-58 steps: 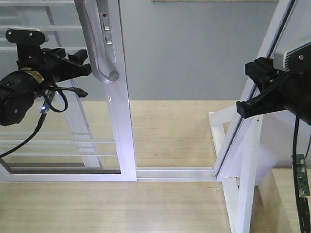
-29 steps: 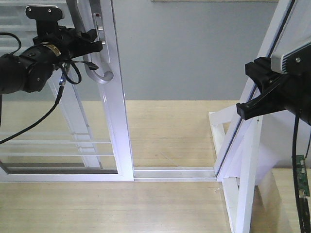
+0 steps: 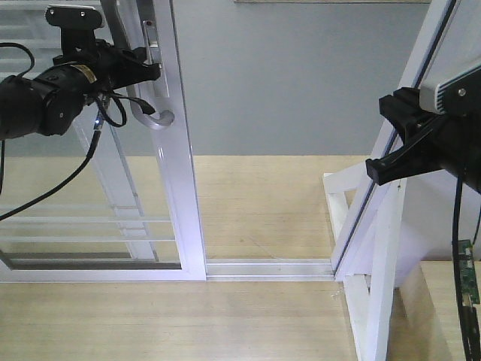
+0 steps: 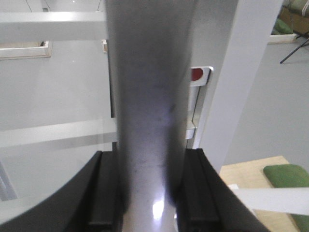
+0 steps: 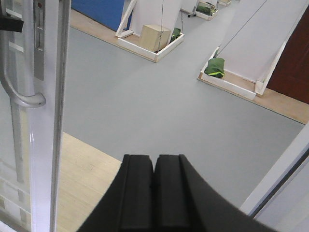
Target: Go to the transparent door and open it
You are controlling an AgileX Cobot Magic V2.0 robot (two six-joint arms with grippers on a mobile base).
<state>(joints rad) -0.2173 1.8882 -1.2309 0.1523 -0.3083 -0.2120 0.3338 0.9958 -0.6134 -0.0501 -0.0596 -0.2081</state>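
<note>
Partly slid aside, the white-framed glass door (image 3: 177,150) had its curved handle (image 3: 150,113) clamped by the left pincer (image 3: 146,66); the right pincer (image 5: 154,193) stayed closed, empty, beside a braced post (image 3: 379,248).

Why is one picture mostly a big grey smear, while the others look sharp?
In the left wrist view the handle sits right against the lens, between the left gripper fingers, so it blurs, with a small glare spot low down. The front view is sharp, the transparent door frame glossy. The right wrist view is clear, its right gripper dark against the bright floor.
</note>
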